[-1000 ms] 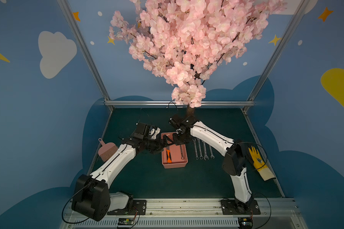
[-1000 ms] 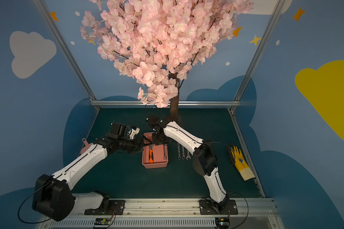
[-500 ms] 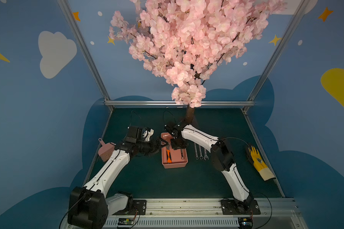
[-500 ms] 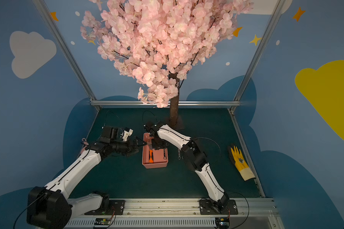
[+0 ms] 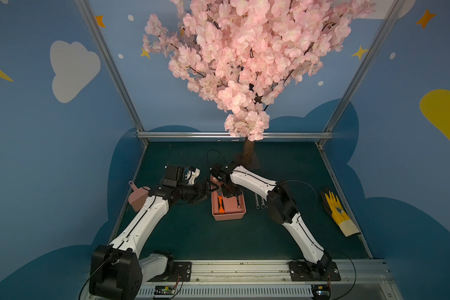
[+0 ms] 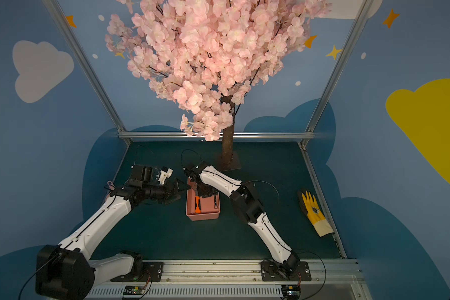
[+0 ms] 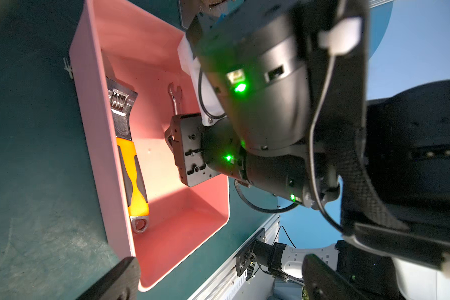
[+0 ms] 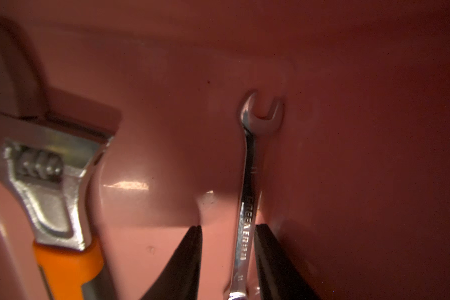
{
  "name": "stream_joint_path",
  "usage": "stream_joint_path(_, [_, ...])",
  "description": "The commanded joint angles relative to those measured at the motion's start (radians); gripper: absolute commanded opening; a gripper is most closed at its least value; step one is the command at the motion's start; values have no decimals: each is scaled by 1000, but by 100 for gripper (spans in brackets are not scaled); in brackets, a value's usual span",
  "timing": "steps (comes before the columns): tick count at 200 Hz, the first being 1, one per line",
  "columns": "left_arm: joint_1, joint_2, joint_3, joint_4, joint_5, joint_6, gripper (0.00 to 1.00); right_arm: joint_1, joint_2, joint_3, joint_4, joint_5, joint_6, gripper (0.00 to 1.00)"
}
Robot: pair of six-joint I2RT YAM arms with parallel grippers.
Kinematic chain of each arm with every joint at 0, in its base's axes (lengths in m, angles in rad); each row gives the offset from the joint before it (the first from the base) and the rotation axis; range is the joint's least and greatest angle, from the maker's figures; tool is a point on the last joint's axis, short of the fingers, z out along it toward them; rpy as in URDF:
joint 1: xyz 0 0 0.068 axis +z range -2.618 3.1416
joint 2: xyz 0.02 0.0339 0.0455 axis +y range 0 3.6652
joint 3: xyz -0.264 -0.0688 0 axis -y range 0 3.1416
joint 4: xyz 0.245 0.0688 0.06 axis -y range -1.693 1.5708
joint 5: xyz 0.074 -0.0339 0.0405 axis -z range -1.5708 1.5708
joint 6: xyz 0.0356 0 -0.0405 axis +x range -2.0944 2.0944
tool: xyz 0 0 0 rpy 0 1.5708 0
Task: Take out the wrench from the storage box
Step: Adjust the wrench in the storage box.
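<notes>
Wrench (image 8: 247, 207), slim polished steel with an open-ended head, lay on the storage box (image 8: 348, 155) floor close beside its wall; my right gripper (image 8: 228, 230) straddled its shank, fingers parted, not clamped.

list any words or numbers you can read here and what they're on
"GREENER": stamped on the shank of the slim wrench, inside the storage box; the letters after it are blurred.
"11": further along that shank, away from the open end.
Dark print on the yellow glove: too small to read.
</notes>
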Motion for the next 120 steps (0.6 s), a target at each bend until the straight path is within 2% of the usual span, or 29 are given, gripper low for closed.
stream_joint_path(1, [9, 0, -2, -13, 24, 26, 100, 10, 15, 9, -71, 82, 57, 40])
stream_joint_path(64, [33, 14, -11, -11, 55, 45, 100, -11, 15, -70, -20, 25, 134, 40])
stream_joint_path(120, [56, 22, -33, 9, 78, 48, 100, -25, -51, -200, 168, -109, 87, 39])
